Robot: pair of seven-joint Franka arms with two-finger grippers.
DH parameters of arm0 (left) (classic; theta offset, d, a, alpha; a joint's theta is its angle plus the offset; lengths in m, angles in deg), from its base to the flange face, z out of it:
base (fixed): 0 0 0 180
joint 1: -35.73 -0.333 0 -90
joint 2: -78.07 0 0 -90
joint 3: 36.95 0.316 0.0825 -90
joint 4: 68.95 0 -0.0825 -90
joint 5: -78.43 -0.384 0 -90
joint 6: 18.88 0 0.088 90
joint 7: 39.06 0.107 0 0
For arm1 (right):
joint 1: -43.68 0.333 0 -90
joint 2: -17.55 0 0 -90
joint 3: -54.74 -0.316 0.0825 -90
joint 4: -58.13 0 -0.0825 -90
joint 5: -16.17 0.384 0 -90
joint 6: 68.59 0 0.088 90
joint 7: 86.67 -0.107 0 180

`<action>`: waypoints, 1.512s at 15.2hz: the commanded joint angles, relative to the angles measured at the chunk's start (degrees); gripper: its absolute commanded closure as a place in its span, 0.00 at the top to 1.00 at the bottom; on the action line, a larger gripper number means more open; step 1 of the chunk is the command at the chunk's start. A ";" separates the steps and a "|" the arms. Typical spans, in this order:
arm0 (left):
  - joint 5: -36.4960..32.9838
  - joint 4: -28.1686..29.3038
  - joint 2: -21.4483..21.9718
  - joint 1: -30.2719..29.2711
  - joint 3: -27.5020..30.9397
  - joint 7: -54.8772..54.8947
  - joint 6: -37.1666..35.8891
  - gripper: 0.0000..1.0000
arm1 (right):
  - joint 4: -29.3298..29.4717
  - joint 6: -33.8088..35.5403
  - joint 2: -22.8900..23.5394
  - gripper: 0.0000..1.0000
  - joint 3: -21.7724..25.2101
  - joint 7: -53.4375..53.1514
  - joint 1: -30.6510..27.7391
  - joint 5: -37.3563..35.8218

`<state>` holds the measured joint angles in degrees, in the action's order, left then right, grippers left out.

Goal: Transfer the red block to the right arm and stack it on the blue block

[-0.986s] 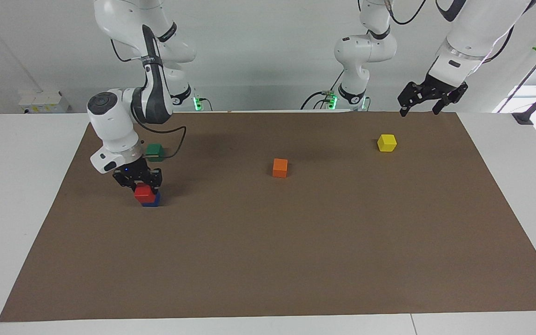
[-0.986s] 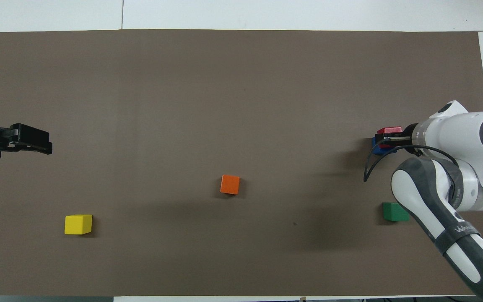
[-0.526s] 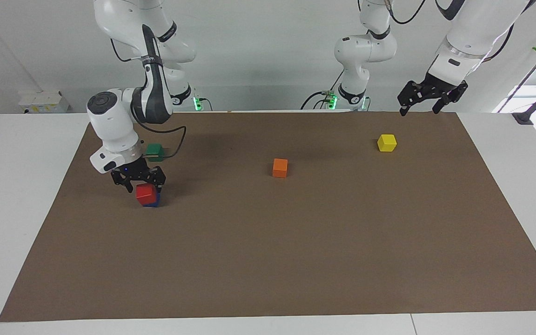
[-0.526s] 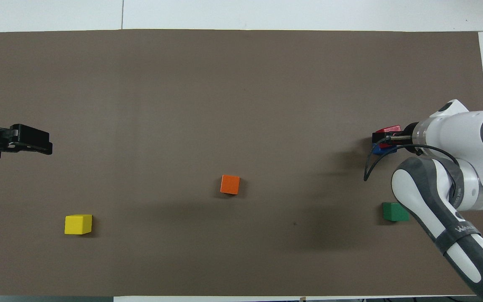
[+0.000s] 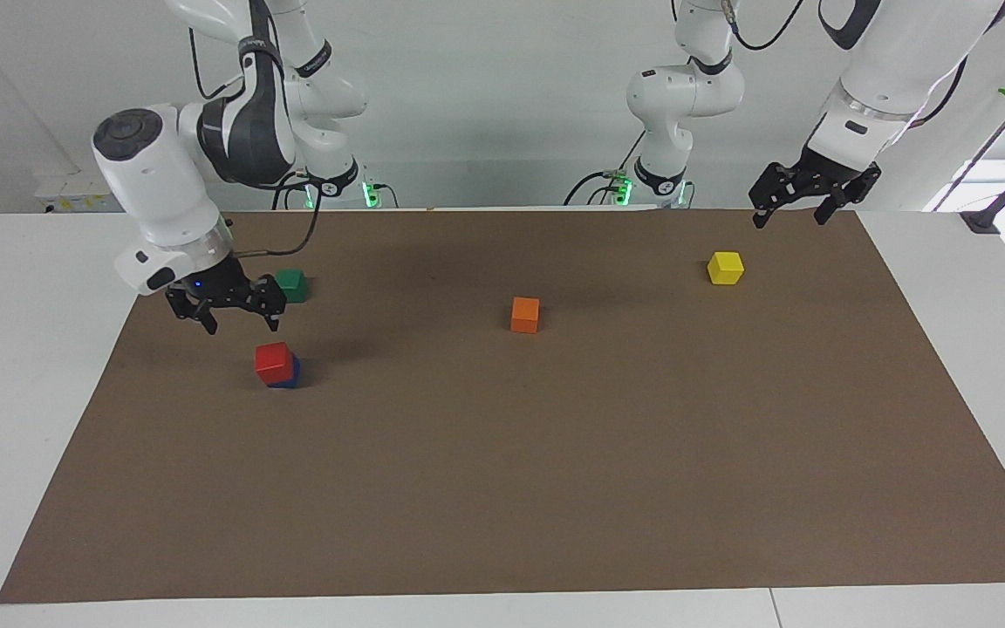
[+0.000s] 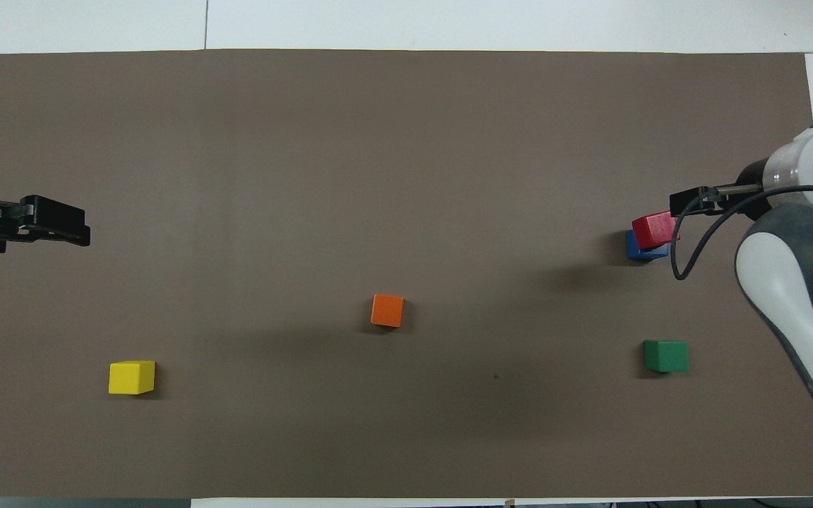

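Note:
The red block [image 5: 273,362] sits on top of the blue block [image 5: 290,378], a little askew, at the right arm's end of the mat; both show in the overhead view, the red block [image 6: 653,228] on the blue block [image 6: 636,248]. My right gripper [image 5: 242,324] is open and empty, raised in the air, clear of the stack; it also shows in the overhead view [image 6: 689,201]. My left gripper [image 5: 789,215] is open and empty, waiting high over the left arm's end of the mat, also in the overhead view [image 6: 61,227].
A green block [image 5: 292,284] lies nearer to the robots than the stack. An orange block [image 5: 525,314] lies mid-mat. A yellow block [image 5: 725,267] lies toward the left arm's end. All rest on the brown mat [image 5: 555,488].
My right gripper let go of the red block, rose and drew away toward the mat's edge at its own end. The red block stays on the blue block. The left arm barely moved.

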<state>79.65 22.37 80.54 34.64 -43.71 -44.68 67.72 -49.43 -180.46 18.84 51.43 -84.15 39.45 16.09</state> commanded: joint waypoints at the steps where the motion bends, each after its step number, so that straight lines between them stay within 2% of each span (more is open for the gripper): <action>1: -0.51 -0.44 0.52 0.55 0.26 0.43 0.50 1.00 | 4.98 9.26 -2.77 1.00 -0.47 1.44 -0.51 0.87; 5: -0.51 0.00 1.40 0.73 0.00 0.43 0.58 1.00 | 14.29 26.05 -3.58 1.00 -0.47 1.70 -0.77 0.96; 8: -0.51 0.26 1.66 0.73 0.00 0.43 0.23 1.00 | 15.98 31.43 -4.88 1.00 -0.03 1.61 -0.60 0.96; 10: -0.51 0.26 1.66 0.64 0.00 0.43 0.23 1.00 | 16.07 31.45 -4.89 1.00 -0.47 1.70 -1.74 0.87; 13: -0.51 0.70 1.92 0.20 0.00 0.35 0.23 1.00 | 16.16 27.77 -4.28 1.00 0.50 2.14 -0.52 -0.09; 16: -0.51 0.79 2.10 -0.06 0.00 0.35 0.23 1.00 | 16.24 25.66 -3.58 1.00 6.29 2.14 5.19 -0.44; 20: -0.51 0.79 2.19 0.03 0.00 0.35 0.23 1.00 | 19.49 26.35 -2.87 1.00 6.74 2.58 5.11 -0.71; 23: -0.51 0.88 2.19 -0.06 0.00 0.35 0.23 1.00 | 19.41 26.61 -3.05 1.00 6.83 2.58 5.11 -0.79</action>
<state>79.65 22.09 81.46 34.65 -43.87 -44.68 67.87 -31.41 -154.54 15.00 57.86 -82.92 44.22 15.93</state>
